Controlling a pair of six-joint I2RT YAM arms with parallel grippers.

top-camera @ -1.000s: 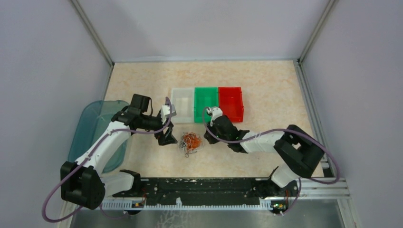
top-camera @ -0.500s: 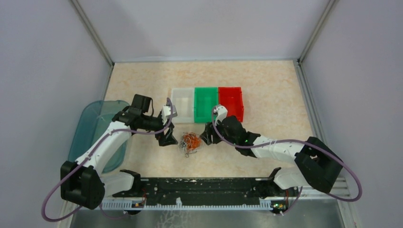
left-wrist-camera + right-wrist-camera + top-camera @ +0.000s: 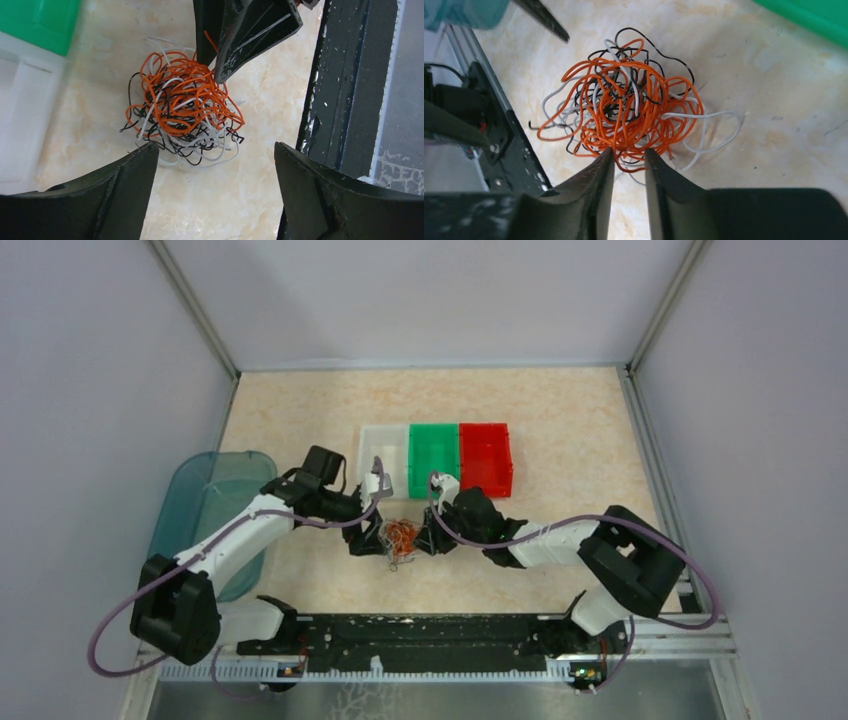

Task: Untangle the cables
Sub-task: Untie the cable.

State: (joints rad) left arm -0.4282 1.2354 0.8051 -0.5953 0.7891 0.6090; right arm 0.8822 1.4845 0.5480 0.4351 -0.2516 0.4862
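Note:
The cables [image 3: 400,537] are one tangled ball of thin orange, white and black wires on the beige table. They also show in the left wrist view [image 3: 185,107] and the right wrist view [image 3: 629,110]. My left gripper [image 3: 368,540] is at the ball's left side, low, with its jaws wide open and empty [image 3: 215,147]. My right gripper [image 3: 428,538] is at the ball's right edge. Its jaws stand a narrow gap apart, with a few orange loops lying between the tips [image 3: 629,150]. Its fingers also show in the left wrist view [image 3: 235,50].
A white bin [image 3: 384,460], a green bin [image 3: 433,458] and a red bin [image 3: 486,456] stand in a row just behind the tangle. A teal tub [image 3: 200,500] is at the left. A black rail [image 3: 420,630] runs along the near edge.
My left gripper has moved right, up to the tangle. My right gripper has moved a little toward the near edge, with its tips still at the tangle's edge. The cables have not visibly moved.

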